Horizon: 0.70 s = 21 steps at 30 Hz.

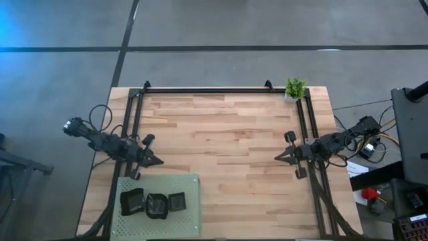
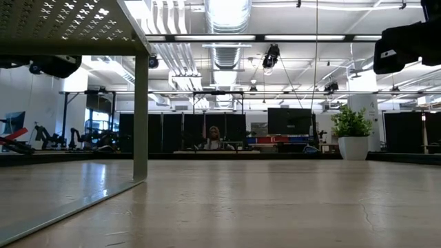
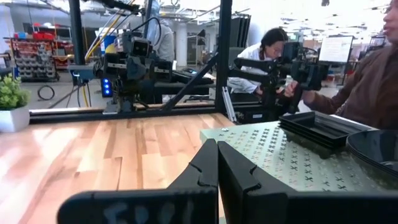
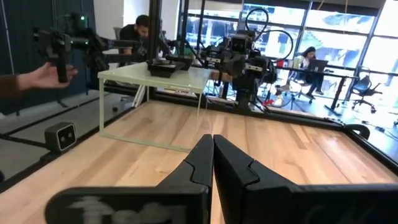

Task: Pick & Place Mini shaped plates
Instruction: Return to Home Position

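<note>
Three black mini shaped plates (image 1: 158, 205) lie side by side on a light green perforated mat (image 1: 190, 214), a raised stand at the table's near left corner. In the left wrist view the plates (image 3: 314, 127) sit on the mat (image 3: 280, 162) just beyond my left gripper (image 3: 217, 165). It is shut and level, hanging beside the mat's far edge (image 1: 155, 161). My right gripper (image 1: 279, 158) hangs shut and level at the table's right side (image 4: 212, 158), pointing across the table at the mat (image 4: 155, 78) and plates (image 4: 168, 65). Neither gripper touches anything.
A small green potted plant (image 1: 295, 88) stands at the far right corner. A black frame (image 1: 207, 90) runs along the table's far and side edges. The mat stands on thin legs (image 2: 140, 117). Bare wood (image 1: 221, 147) lies between the grippers. A person's hand (image 4: 37, 78) holds a device beyond the table.
</note>
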Each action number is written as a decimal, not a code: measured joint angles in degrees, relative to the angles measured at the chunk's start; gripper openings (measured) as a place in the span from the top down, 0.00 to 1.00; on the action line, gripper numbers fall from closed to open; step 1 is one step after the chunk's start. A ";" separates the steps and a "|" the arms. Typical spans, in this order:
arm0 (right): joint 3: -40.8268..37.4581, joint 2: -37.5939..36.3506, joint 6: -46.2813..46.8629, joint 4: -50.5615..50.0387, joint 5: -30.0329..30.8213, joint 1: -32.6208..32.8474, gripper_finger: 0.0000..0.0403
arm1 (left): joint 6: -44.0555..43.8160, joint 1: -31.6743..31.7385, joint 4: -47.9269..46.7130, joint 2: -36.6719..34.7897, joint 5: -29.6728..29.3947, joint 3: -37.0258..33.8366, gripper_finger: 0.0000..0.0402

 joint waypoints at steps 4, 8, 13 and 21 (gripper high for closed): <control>0.00 0.00 0.08 0.01 0.02 0.00 0.98 | -0.18 0.00 0.17 0.00 -0.02 -0.02 1.00; 0.00 0.00 0.11 0.01 0.02 0.00 0.98 | -0.23 0.00 0.22 0.00 -0.02 -0.03 1.00; 0.00 0.00 -0.09 0.01 0.11 0.00 0.98 | -0.36 0.00 0.28 0.00 -0.02 -0.03 1.00; 0.00 0.00 -0.09 0.04 0.15 0.00 0.98 | -0.37 -0.02 0.35 0.00 -0.03 -0.03 1.00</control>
